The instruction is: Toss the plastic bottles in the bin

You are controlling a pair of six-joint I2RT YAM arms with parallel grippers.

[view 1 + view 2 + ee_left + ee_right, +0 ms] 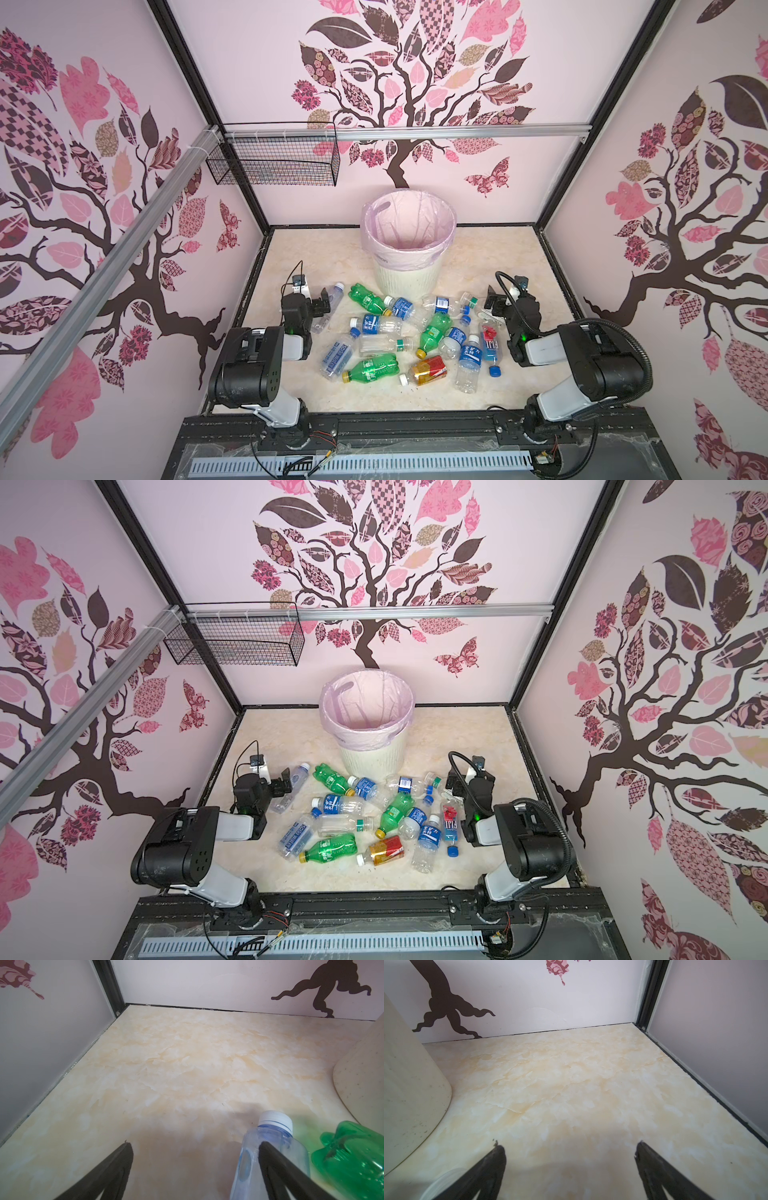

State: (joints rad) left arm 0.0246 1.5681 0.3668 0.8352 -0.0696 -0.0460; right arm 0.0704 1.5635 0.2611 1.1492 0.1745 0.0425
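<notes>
Several plastic bottles lie on their sides in a pile mid-floor: green ones [368, 297], blue-labelled clear ones [336, 355] and an amber one with a red label [430, 370]. The cream ribbed bin [401, 278] [370, 762], lined with a pale pink bag, stands behind the pile. My left gripper [326, 302] [196, 1145] is open at the pile's left edge. One of its fingers stands over a clear white-capped bottle [249, 1157], which is not between the jaws. A green bottle [349, 1157] lies beside that one. At the pile's right edge my right gripper [494, 303] [569, 1145] is open over bare floor.
A black wire mesh basket [276, 160] hangs on the back rail at upper left. Patterned walls close in the marbled floor on three sides. The bin stands between my two grippers, a little farther back.
</notes>
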